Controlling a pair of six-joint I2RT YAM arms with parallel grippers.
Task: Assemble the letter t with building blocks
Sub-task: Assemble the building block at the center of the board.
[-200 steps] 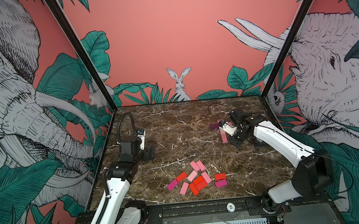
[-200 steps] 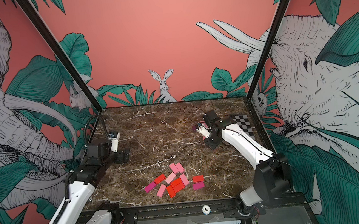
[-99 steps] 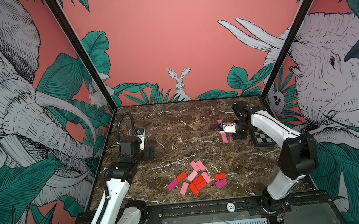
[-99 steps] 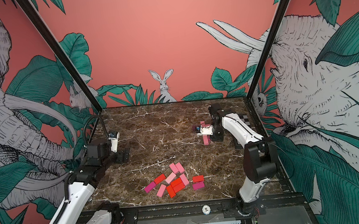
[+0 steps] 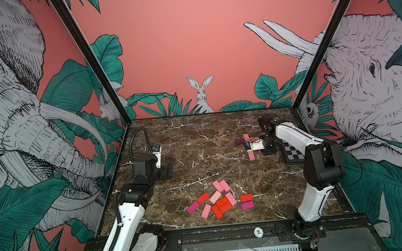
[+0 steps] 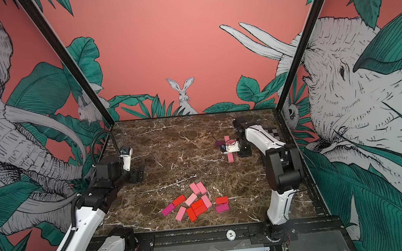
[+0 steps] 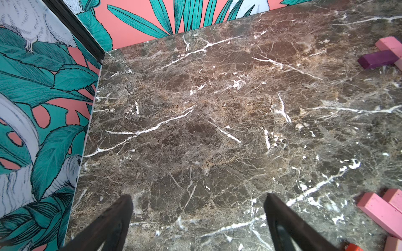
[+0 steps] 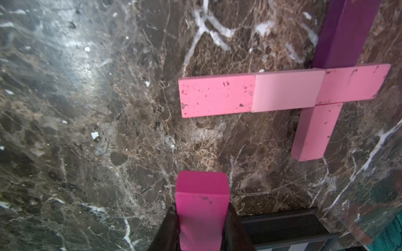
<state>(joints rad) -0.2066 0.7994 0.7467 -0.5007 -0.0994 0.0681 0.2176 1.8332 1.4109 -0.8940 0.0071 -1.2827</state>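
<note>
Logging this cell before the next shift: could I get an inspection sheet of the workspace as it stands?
Surface: brown marble tabletop, white-veined.
Job's things: loose pile of red, pink and magenta flat blocks near front; pink-and-purple block cross at far right.
Clutter: black-and-white checkered board by right wall.
Grippers: left gripper open, empty; right gripper fingers shut on magenta block.
Cables: black corrugated cable looping over left arm.
Surroundings: jungle mural walls, elephants and rabbit.

Shows loose pile of building blocks [image 6: 197, 204], red, pink and magenta, lying flat at near centre of marble tabletop [image 6: 161, 140]. Shows partial assembly at far right: pink blocks [image 6: 230, 158] in line, dark purple block [image 6: 219, 143] touching on left. Shows right gripper [image 6: 244, 153] just beside assembly and left gripper [image 6: 136, 173] well apart, at left.
</note>
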